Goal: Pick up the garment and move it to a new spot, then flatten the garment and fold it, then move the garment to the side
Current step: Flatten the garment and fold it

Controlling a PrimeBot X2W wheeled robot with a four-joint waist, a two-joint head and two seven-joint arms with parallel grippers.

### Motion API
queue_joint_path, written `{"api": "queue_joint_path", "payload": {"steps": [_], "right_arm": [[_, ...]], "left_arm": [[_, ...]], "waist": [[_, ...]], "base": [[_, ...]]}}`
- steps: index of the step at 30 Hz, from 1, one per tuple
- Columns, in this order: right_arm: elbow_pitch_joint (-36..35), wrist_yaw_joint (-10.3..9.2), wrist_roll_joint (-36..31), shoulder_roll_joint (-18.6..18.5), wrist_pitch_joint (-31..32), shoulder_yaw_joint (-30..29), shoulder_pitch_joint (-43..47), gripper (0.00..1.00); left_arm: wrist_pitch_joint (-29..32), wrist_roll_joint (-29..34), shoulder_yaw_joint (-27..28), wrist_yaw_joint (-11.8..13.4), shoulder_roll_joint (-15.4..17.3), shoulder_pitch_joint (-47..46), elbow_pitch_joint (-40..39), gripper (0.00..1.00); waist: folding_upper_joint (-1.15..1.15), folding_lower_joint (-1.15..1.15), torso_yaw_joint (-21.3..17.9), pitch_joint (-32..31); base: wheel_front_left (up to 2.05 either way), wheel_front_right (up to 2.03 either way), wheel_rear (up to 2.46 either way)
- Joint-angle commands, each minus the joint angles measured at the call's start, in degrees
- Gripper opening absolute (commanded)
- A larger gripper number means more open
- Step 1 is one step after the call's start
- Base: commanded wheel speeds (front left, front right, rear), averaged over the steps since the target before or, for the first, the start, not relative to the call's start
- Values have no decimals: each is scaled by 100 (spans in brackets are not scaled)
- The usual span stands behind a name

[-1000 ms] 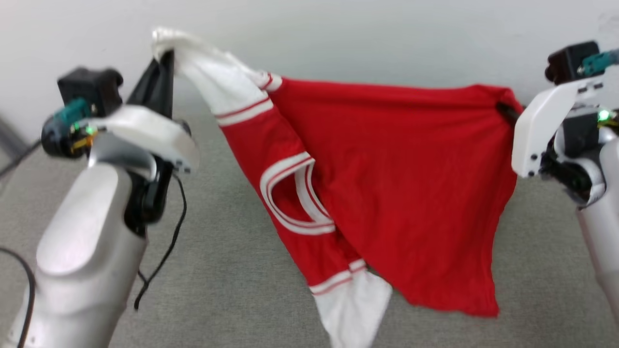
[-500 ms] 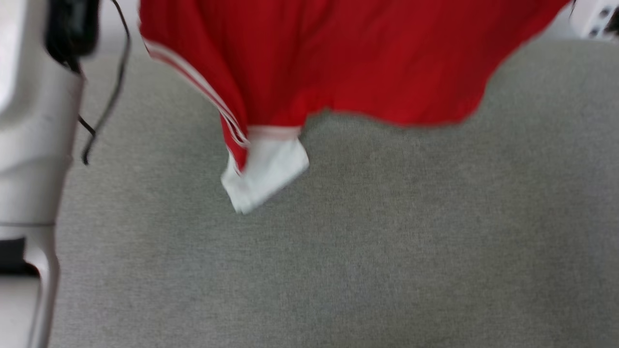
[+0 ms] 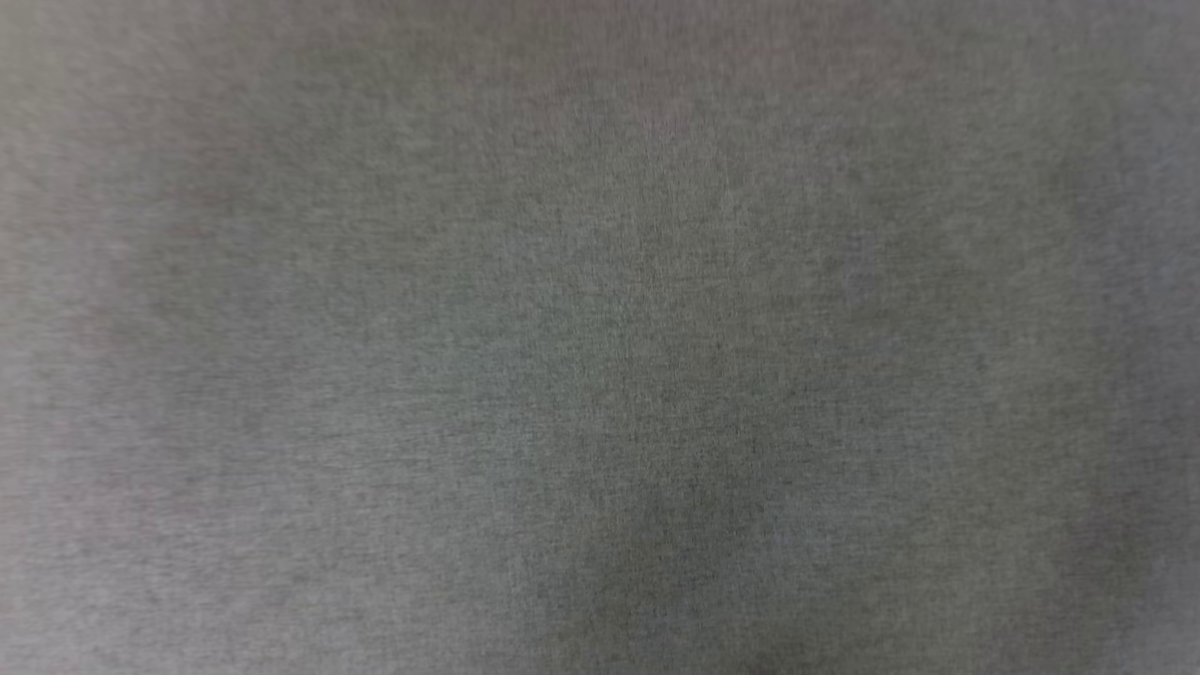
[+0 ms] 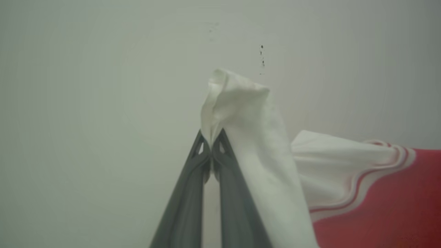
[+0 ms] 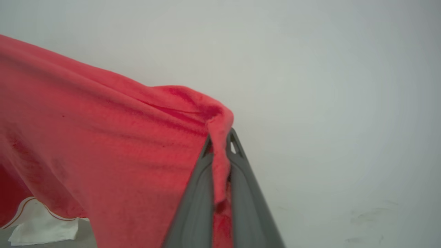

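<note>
The garment [image 4: 379,203] is a red shirt with white sleeves and red-and-white striped trim, held up in the air between my two grippers. In the left wrist view my left gripper [image 4: 211,137] is shut on the end of a white sleeve [image 4: 241,110], which bunches above the fingertips. In the right wrist view my right gripper [image 5: 220,137] is shut on a pinched fold of the garment [image 5: 103,144] at its red edge. The cloth hangs down to the left of that view, with a white sleeve end [image 5: 44,230] low at the bottom left.
A plain pale wall [image 4: 86,86] stands behind both grippers. The head view looks straight down on the grey fabric surface [image 3: 600,337], blurred.
The head view has tilted downward, so the shirt and both arms have slid out of its top. It now looks at the grey surface.
</note>
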Motion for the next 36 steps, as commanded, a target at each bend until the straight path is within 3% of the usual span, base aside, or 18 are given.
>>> {"api": "queue_joint_path", "payload": {"steps": [1, 12, 21, 29, 36], "right_arm": [[28, -12, -40, -74, -68, 10, -172, 0], [571, -11, 36, 65, -425, 610, -495, 0], [1093, -11, 343, -178, -580, 1344, 16, 0], [1060, -12, 939, -462, -751, 1894, 1566, 0], [780, -13, 1389, -684, -976, 2023, 3266, 0]], "left_arm": [[9, 28, 43, 1, 94, -152, 40, 0], [-217, -175, 34, -143, 4, 99, 520, 0], [-643, -615, 164, -358, -303, 1075, 1113, 0], [-885, -1015, 313, -524, -496, 3091, 1065, 0], [-890, -1003, 243, -199, -540, 5117, 446, 0]], "waist": [[0, -1, -81, 489], [0, -1, -42, 1048], [0, -1, 173, 645], [0, -1, 421, -347], [0, -1, 532, -1158]], "base": [[0, 0, 0], [0, 0, 0], [0, 0, 0], [0, 0, 0], [0, 0, 0]]}}
